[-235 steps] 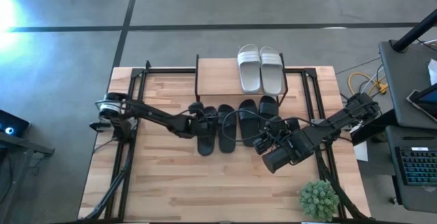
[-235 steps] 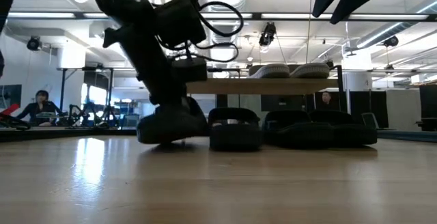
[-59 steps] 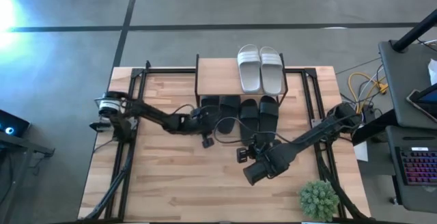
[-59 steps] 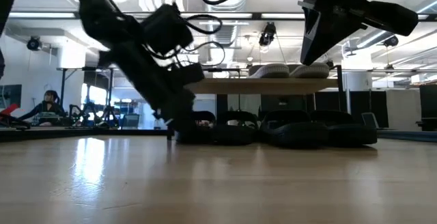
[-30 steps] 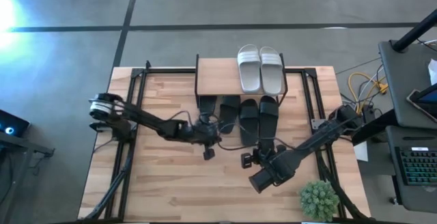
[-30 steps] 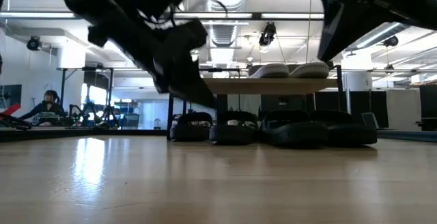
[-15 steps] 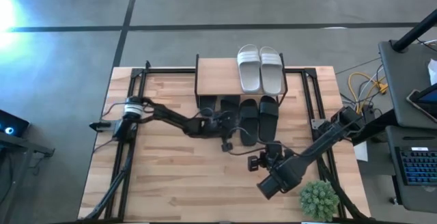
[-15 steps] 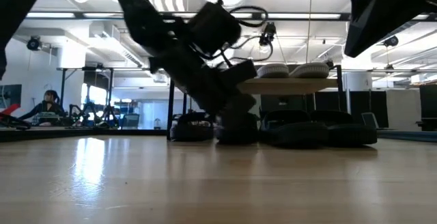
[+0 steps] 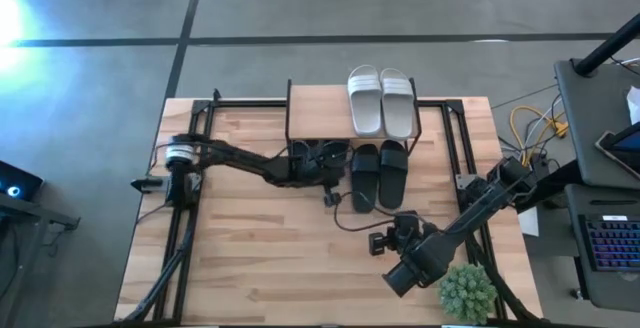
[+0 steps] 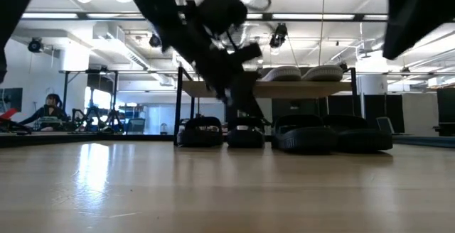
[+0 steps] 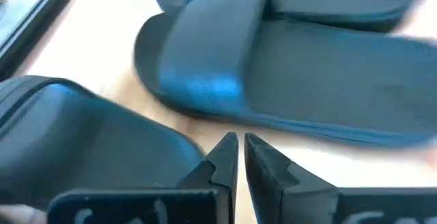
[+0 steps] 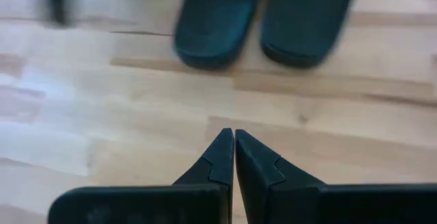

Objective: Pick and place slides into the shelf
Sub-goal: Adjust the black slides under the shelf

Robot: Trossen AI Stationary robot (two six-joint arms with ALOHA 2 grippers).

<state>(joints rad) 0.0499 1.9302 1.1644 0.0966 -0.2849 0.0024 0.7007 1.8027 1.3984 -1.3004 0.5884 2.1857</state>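
The shelf (image 9: 320,108) stands at the table's far middle, with two white slides (image 9: 383,101) side by side on its top plank (image 10: 284,89). Several black slides rest on the table in a row at its lower level: two at the left (image 9: 305,152), two at the right (image 9: 378,173) sticking out toward the near edge. My left gripper (image 11: 239,149) is shut, low, between the second black slide (image 11: 75,135) and the third (image 11: 293,80). My right gripper (image 12: 234,141) is shut above bare wood near the right pair's heels (image 12: 212,43). My left gripper's shut fingers (image 11: 217,161) slant down beside the second black slide's edge (image 11: 184,142), coming from the table's left. Whether the finger's outer side touches that slide, I cannot tell. The slide lies flat on the table.
A green potted plant (image 9: 467,293) stands at the table's near right corner, close to my right arm. Black metal frames (image 9: 195,128) run along the table's left and right sides. Bare wood (image 9: 270,258) spreads across the near left half.
My left gripper has gone toward the table's right, along the row of black slides at the shelf, rising and rolling as it went. My right gripper has drifted a little toward the near right corner. The left has stayed all but shut, and the right has closed.
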